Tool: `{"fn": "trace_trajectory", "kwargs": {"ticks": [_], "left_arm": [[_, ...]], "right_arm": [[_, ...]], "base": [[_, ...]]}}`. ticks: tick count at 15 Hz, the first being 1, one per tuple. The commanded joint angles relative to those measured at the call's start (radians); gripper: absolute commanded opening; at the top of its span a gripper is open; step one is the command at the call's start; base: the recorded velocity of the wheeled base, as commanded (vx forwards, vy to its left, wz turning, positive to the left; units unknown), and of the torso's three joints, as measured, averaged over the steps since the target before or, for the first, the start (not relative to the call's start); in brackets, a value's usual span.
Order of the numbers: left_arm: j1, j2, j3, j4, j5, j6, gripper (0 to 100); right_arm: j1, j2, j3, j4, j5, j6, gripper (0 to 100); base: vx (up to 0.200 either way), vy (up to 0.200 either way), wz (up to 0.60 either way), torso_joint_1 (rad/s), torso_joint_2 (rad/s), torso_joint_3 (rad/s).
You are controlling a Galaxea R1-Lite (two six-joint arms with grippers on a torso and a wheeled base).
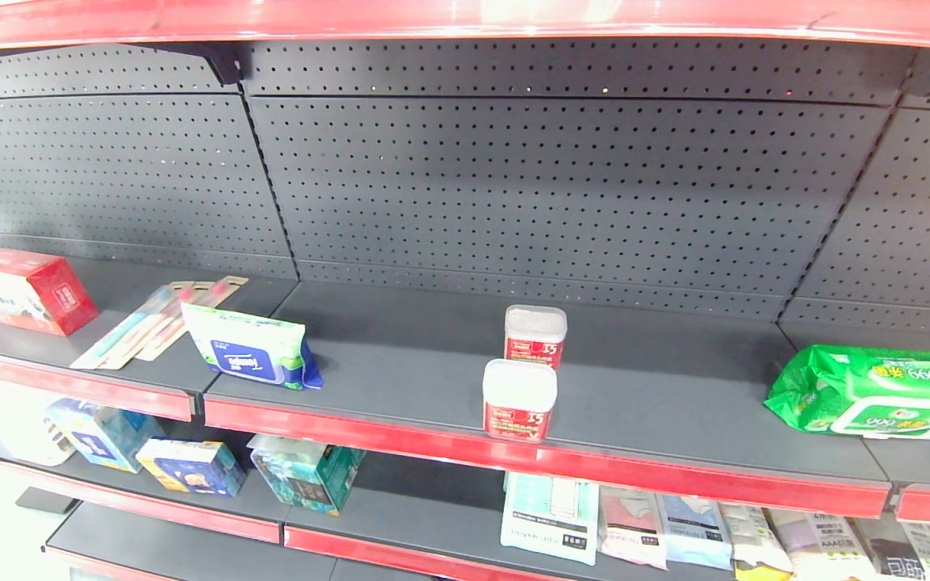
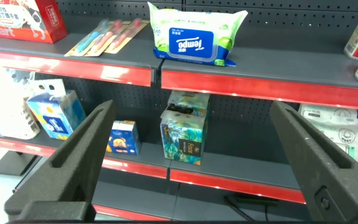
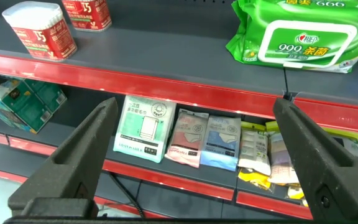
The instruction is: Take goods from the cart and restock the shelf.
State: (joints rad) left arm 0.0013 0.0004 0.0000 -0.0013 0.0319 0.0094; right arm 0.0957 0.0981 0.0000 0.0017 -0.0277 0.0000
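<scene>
Left gripper (image 2: pixel 191 109) and right gripper (image 3: pixel 195 104): fingers apart, nothing held. Shelf (image 1: pixel 400 339) carries blue wipes pack (image 1: pixel 251 349) left, red canisters (image 1: pixel 519 399) centre, green wipes pack (image 1: pixel 877 391) right

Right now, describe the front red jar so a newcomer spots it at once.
On the main shelf, middle bay, stand two red, white-lidded jars. The back jar sits deeper; yours is the front jar, at the red edge strip.
</scene>
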Motion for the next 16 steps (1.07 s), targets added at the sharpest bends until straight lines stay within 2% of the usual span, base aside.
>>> {"fn": "trace_trajectory", "kwargs": {"ticks": [1,12,16], "left_arm": [[-0.001,0.001,0.0,0.0,0.0,0.0,100],[-0.001,0.001,0.0,0.0,0.0,0.0,100],[0.0,0.0,0.0,0.0,0.0,0.0,100]], "right_arm": [[-0.001,0.002,0.0,0.0,0.0,0.003,100],[0.001,0.002,0.0,0.0,0.0,0.002,100],[-0.001,0.002,0.0,0.0,0.0,0.002,100]], "base": [[0.0,0.0,-0.6,0.002,0.0,0.007],[0.0,0.0,-0.6,0.006,0.0,0.002],[0.0,0.0,0.0,0.0,0.0,0.0]]}}
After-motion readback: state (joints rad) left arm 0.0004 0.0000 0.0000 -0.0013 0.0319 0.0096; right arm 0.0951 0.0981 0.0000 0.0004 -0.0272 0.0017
